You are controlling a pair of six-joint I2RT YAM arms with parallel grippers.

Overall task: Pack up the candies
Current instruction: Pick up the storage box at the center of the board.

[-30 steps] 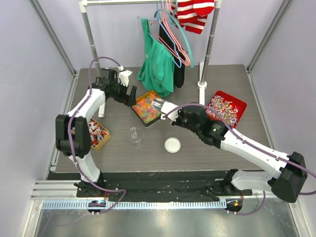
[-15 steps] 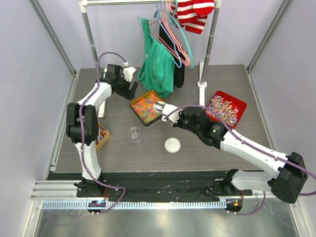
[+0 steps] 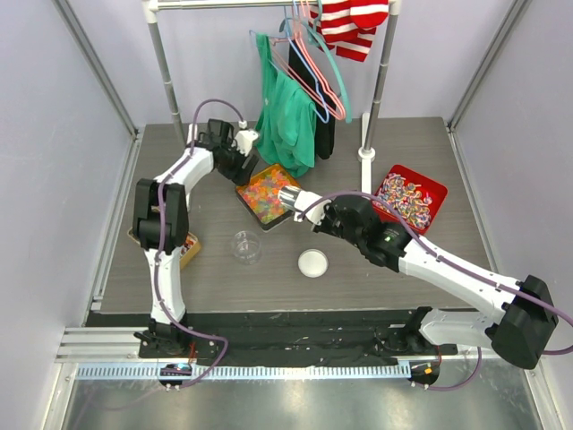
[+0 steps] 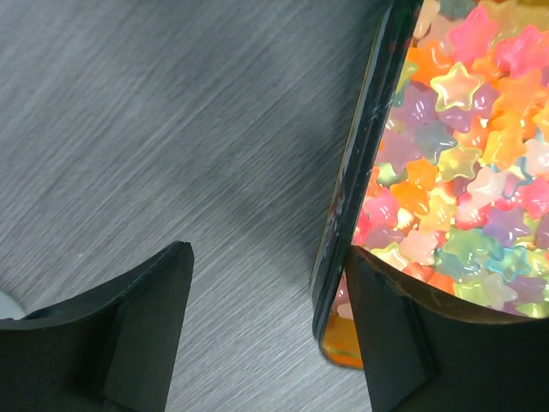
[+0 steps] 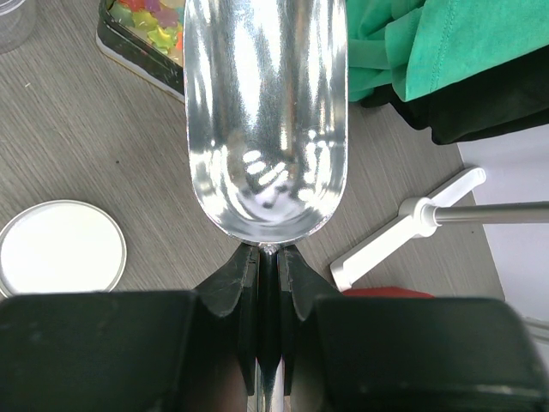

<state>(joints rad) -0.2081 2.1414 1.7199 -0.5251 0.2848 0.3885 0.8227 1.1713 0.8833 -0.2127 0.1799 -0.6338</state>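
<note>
Straddling the tin (image 4: 360, 172) wall at ten o'clock with left gripper (image 4: 268, 251) released, beside the candies (image 4: 455, 172). Clenching an empty scoop (image 5: 266, 112) at the tin's three o'clock in right gripper (image 5: 268, 254).

The left arm is stretched far forward, and the left pincer (image 3: 240, 154) is pointed downward with its fingers (image 4: 129, 343) held well apart. The right arm is bent at the elbow, and the right pincer (image 5: 268, 257) is clamped on a metal scoop (image 5: 266, 112).
</note>
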